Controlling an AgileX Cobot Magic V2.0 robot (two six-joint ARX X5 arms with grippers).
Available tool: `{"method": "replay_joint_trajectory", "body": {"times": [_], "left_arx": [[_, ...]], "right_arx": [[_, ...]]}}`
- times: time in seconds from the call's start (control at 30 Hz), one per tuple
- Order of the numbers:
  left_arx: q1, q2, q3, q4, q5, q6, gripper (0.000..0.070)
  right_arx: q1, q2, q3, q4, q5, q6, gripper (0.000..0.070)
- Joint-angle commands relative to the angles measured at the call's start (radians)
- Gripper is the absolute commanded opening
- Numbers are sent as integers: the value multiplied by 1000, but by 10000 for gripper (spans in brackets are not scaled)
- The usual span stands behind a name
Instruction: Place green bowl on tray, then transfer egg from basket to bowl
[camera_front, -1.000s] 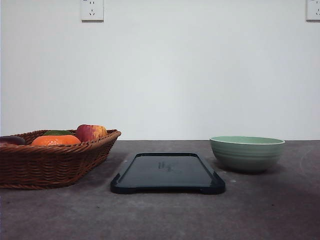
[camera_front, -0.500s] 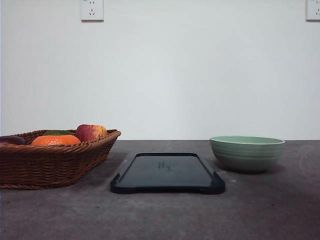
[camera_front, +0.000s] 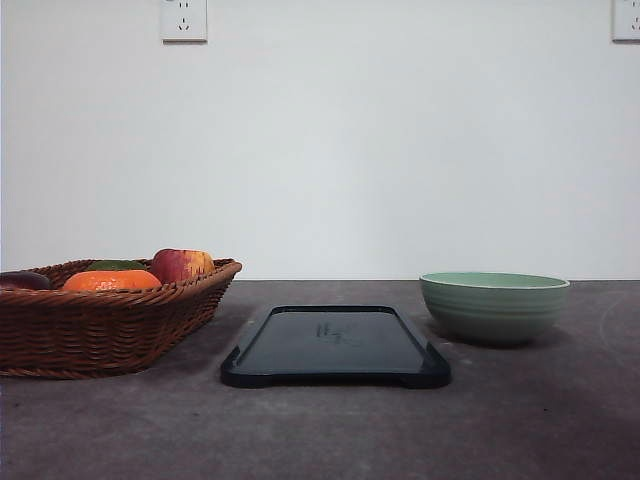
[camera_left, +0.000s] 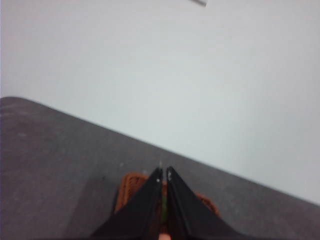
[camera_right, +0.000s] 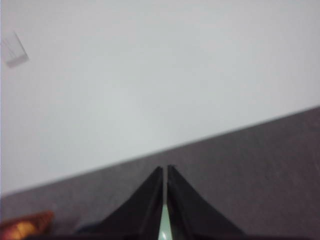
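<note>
The left pincer (camera_left: 163, 175) is hanging above the worktop (camera_front: 520, 420) with its two black fingers pressed together, gripping nothing; just beyond and below its tips a patch of the brown wicker basket (camera_left: 131, 187) is showing. The right pincer (camera_right: 164, 172) is likewise closed and empty, and a pale green sliver of the green bowl (camera_right: 163, 227) is peeking through the thin slit between its fingers. In the front view the basket (camera_front: 100, 325) is sitting at the left, holding an apple (camera_front: 182, 265) and an orange (camera_front: 110, 281); the egg cannot be made out. The black tray (camera_front: 335, 347) is lying bare in the middle, and the green bowl (camera_front: 494, 307) is standing on the worktop just to its right.
</note>
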Motion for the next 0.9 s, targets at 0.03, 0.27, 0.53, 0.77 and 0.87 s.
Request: {"method": "replay_joint_trajectory", "body": {"times": [0.03, 0.27, 0.53, 0.77, 0.87], "left_arx": [[0, 92, 94, -31, 21, 42, 2], [0, 360, 300, -124, 137, 96, 1], [0, 647, 468, -176, 298, 126, 1], [-11, 810, 564, -254, 361, 153, 2], [-24, 861, 603, -327, 361, 184, 1]], "right_arx": [[-1, 83, 73, -37, -12, -85, 5], [0, 321, 227, -126, -102, -175, 6], [0, 584, 388, -215, -191, -192, 6], [0, 778, 518, -331, -210, -219, 6], [0, 843, 561, -373, -210, -219, 6]]}}
